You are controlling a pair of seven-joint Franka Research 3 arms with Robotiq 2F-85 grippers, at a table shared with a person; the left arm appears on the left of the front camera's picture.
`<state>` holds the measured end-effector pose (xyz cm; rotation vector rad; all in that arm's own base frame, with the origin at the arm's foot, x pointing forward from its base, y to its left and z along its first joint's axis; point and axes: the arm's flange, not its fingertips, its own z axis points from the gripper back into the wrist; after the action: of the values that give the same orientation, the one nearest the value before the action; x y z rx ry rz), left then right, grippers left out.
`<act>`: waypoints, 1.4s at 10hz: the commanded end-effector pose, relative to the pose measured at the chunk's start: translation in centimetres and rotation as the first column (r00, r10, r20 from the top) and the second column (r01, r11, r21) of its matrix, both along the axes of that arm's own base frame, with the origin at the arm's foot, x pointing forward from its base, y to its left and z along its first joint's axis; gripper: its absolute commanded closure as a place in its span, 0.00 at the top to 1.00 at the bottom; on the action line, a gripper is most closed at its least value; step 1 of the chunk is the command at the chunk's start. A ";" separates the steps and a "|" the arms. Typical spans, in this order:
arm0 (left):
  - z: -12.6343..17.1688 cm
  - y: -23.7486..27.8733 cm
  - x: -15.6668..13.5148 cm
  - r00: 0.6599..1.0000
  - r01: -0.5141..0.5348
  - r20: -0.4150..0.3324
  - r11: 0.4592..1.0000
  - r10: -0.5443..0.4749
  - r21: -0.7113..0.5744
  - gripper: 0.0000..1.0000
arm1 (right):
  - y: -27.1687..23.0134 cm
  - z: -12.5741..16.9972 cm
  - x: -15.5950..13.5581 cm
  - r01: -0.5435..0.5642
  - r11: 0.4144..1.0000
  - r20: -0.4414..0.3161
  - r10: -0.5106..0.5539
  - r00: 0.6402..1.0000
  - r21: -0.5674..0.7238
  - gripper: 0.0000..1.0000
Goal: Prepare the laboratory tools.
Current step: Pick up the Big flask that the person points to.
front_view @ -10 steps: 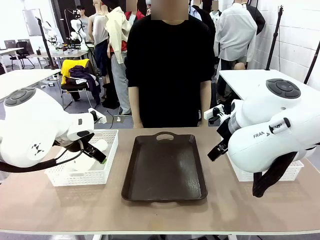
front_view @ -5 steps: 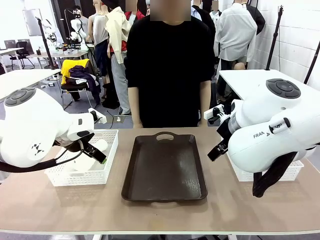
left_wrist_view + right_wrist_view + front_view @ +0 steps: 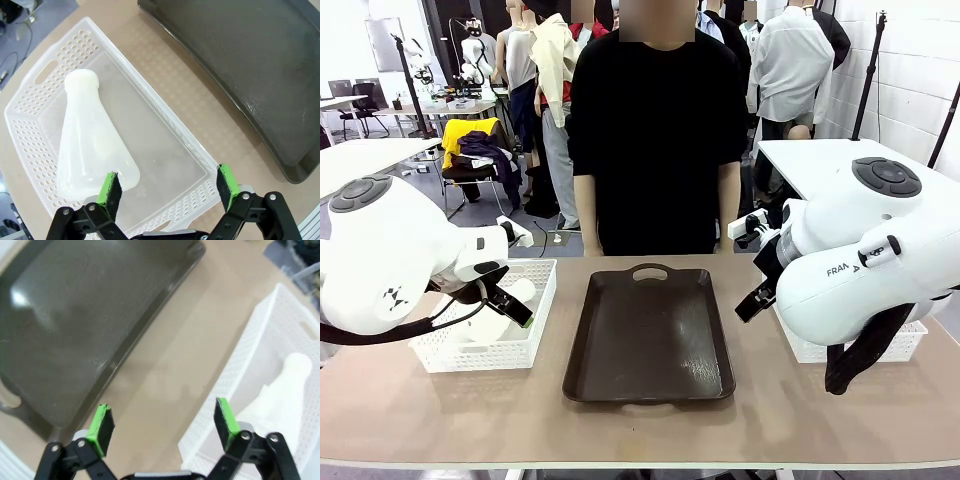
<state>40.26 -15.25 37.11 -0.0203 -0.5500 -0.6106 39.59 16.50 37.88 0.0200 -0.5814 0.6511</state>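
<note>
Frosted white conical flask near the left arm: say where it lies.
Left wrist view: the flask lies sideways in the white mesh basket, left of the dark brown tray, by the left gripper.

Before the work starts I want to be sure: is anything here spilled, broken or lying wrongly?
Nothing looks spilled or broken. One thing stands out: the left flask lies on its side in the left basket, not upright, and the right flask seems to lie tilted in the right basket too.

The only legible print is the dark partial word "FRAN" [image 3: 837, 270] on the white shell of the right arm [image 3: 865, 215], its remaining letters hidden.
</note>
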 end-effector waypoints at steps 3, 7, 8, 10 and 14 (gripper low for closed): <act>4.6 3.6 1.2 0.999 -0.038 -0.024 0.986 0.034 -0.162 1.00 | -6.2 8.9 1.3 0.086 0.989 -0.072 -0.077 0.994 0.119 1.00; 6.0 9.2 4.0 0.972 0.007 -0.202 0.877 -0.118 -0.480 1.00 | -15.0 12.6 3.1 0.097 0.892 -0.377 0.086 0.922 0.441 1.00; 5.3 10.6 4.8 0.953 -0.010 -0.249 0.805 -0.172 -0.593 1.00 | -17.4 12.0 3.5 0.117 0.822 -0.403 0.145 0.903 0.557 1.00; 3.6 13.0 5.7 0.913 -0.075 -0.320 0.669 -0.252 -0.740 1.00 | -20.1 9.8 3.3 0.144 0.674 -0.406 0.248 0.879 0.725 1.00; -0.6 15.3 6.9 0.841 -0.156 -0.359 0.454 -0.405 -0.877 1.00 | -21.8 4.8 4.2 0.236 0.513 -0.427 0.292 0.856 0.825 1.00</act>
<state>45.83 -0.14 36.36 -1.2469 -0.2706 -0.3667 43.03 -5.77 42.58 1.1366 -0.3144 0.2863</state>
